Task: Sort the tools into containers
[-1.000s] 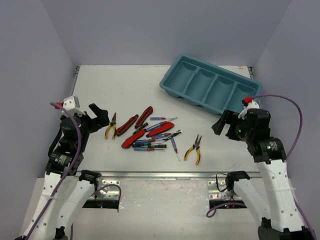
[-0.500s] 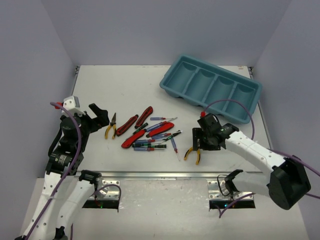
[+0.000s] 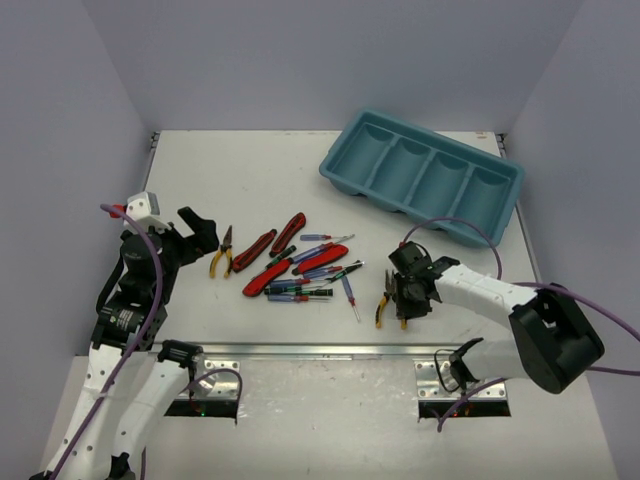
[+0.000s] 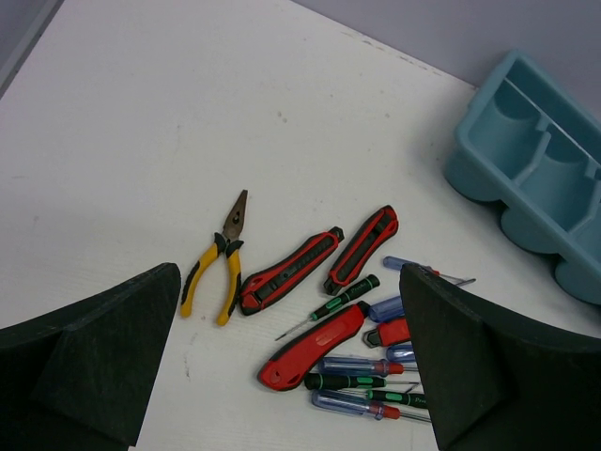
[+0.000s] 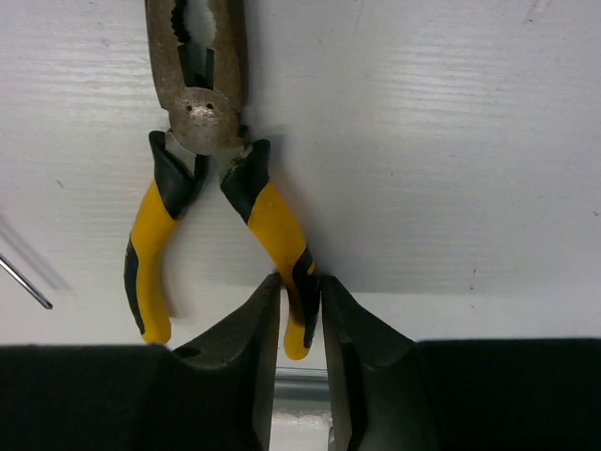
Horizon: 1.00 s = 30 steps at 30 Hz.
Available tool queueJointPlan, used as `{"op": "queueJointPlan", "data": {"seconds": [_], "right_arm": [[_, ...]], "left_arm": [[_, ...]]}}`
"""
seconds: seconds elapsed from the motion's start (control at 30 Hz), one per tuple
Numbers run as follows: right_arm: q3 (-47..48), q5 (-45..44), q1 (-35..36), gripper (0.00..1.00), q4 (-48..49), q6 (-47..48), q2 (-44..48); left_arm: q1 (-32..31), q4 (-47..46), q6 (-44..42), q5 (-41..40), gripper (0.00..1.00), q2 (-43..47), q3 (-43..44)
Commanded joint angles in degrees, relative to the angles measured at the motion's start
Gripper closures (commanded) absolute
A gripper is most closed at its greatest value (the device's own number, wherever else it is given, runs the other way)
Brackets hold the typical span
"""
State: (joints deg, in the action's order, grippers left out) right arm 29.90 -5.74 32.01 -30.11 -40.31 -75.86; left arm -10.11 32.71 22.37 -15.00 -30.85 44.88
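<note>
Yellow-and-black pliers [image 5: 200, 117] lie flat near the table's front edge, jaws pointing away. My right gripper [image 5: 300, 287] is pinched on their right handle, a finger pressing each side; from above it [image 3: 402, 298] sits over these pliers [image 3: 384, 308]. My left gripper [image 3: 200, 232] hovers open at the left, above the other pliers [image 4: 218, 272], with nothing in it [image 4: 291, 272]. Red-handled cutters [image 3: 270, 277] and thin screwdrivers [image 3: 318, 272] lie in a heap mid-table. The teal tray [image 3: 350, 185] with its four compartments stands at the back right and shows no tools inside.
The table's metal front rail [image 3: 320, 350] runs just in front of my right gripper. A lone blue-and-red screwdriver [image 3: 350, 296] lies just left of the held pliers. Grey walls close in the table on three sides.
My right arm swung from beside the tray down to the pliers near the front edge, and its fingers went from wide open to pinched on one handle. The left arm stayed still.
</note>
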Motion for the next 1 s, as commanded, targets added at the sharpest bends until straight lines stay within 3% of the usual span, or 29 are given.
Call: {"op": "queueJointPlan", "data": {"seconds": [0.0, 0.13, 0.6, 0.67, 0.77, 0.97], "right_arm": [[-2.25, -0.13, 0.64, 0.86, 4.35, 0.1, -3.1], [-1.2, 0.09, 0.95, 1.0, 2.78, 0.32, 1.22], [11.66, -8.29, 0.1, 1.0, -10.72, 3.13, 15.83], [15.16, -8.89, -3.74, 1.0, -11.54, 4.68, 16.18], [20.19, -5.51, -15.32, 1.0, -11.82, 9.81, 14.52], [30.86, -5.07, -31.19, 1.0, -12.03, 16.27, 4.91]], "left_arm": [[-0.26, -2.66, -0.12, 0.59, 0.0, 0.08, -0.32], [-0.26, -2.66, -0.13, 0.67, 0.0, 0.09, -0.32], [-0.26, -2.66, -0.13, 0.67, 0.0, 0.18, -0.32], [-0.26, -2.74, -0.13, 0.76, 0.0, 0.21, -0.32], [-0.26, -2.74, -0.13, 0.84, 0.0, 0.09, -0.32], [-0.39, -2.74, -0.22, 1.2, 0.0, -0.35, -0.32]]}}
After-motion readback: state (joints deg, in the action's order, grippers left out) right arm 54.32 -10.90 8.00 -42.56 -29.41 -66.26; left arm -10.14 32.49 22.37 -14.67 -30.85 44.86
